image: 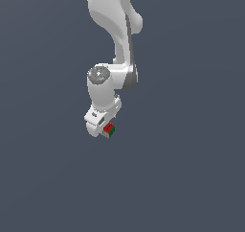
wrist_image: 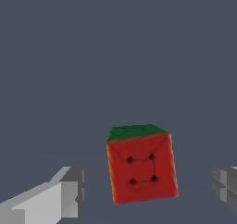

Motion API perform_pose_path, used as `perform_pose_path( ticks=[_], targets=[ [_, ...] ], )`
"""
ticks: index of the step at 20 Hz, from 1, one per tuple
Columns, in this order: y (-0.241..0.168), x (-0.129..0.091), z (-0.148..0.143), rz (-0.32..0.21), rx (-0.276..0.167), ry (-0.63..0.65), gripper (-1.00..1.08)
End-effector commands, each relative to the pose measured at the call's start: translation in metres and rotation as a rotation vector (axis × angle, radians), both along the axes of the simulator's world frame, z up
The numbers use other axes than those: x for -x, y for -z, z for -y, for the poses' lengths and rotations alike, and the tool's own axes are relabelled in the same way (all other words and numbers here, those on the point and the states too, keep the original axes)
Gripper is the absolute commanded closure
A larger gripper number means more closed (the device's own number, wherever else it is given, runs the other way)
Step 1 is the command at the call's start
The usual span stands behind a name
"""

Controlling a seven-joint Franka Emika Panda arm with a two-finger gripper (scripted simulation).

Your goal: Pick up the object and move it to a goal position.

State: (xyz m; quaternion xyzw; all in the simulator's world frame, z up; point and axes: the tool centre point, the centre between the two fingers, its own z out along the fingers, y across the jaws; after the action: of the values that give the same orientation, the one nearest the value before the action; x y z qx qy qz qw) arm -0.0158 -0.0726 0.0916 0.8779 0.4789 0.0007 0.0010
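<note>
Item: cube (wrist_image: 142, 165), red face with four dark dots, green face adjoining. Location: between spread fingers (wrist_image: 69, 193) of gripper (wrist_image: 148, 190), touching neither; exterior view, at gripper's 4 o'clock. Handling, judged: rigid, light, flat-sided; pinch opposite side faces, centred.

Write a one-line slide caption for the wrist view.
Open gripper straddling a small cube, red face toward camera, green face above.
</note>
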Motion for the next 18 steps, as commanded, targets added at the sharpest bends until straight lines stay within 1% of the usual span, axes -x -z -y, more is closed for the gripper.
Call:
perform_pose_path(
  ticks=[1, 8, 14, 18],
  targets=[
    [0.003, 0.001, 0.003, -0.001, 0.000, -0.039, -0.92],
    [0.008, 0.004, 0.007, -0.002, -0.001, -0.095, -0.92],
    [0.009, 0.004, 0.007, -0.002, -0.001, -0.096, -0.92],
    [0.021, 0.004, 0.007, -0.002, -0.001, -0.098, -0.92]
  ],
)
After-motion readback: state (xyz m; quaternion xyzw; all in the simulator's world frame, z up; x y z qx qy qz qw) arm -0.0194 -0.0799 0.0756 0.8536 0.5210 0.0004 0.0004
